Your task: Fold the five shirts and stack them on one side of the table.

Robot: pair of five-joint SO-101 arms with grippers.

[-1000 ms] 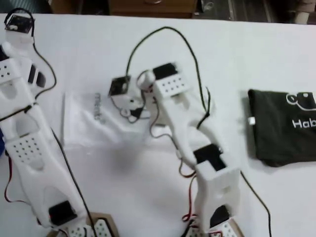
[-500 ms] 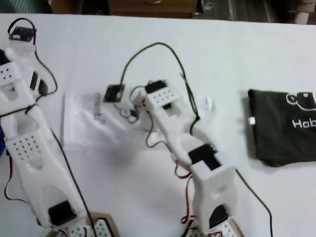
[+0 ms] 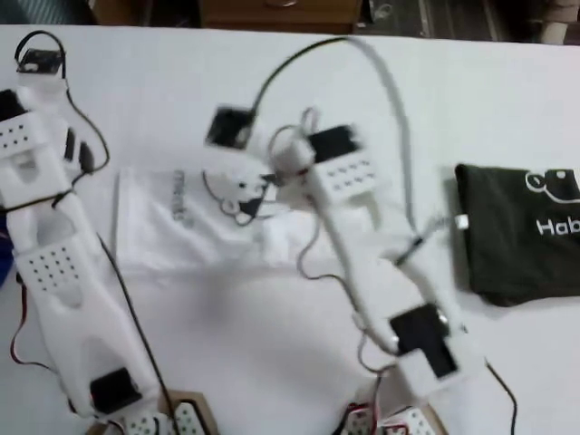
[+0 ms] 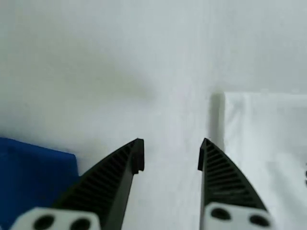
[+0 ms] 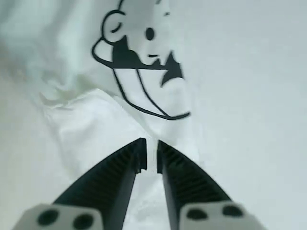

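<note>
**White shirt pinched at its printed front; black shirt folded off to the side**

The white shirt [image 3: 172, 231] lies spread and rumpled on the surface [image 3: 435, 100], left of centre. Its front carries a black cartoon figure [image 5: 139, 62], with a short line of dark lettering [image 3: 181, 198] beside it that is too blurred to read. The right end effector [image 5: 151, 155] is closed to a narrow slit on a raised fold of this shirt, just beside the figure. The left end effector [image 4: 170, 153] is spread wide and holds nothing, over bare surface next to the shirt's edge, with a blue object [image 4: 33, 167] on its other side. Well apart, the black shirt [image 3: 517, 245] lies folded, its white lettering [image 3: 555, 227] cut off by the frame.
</note>
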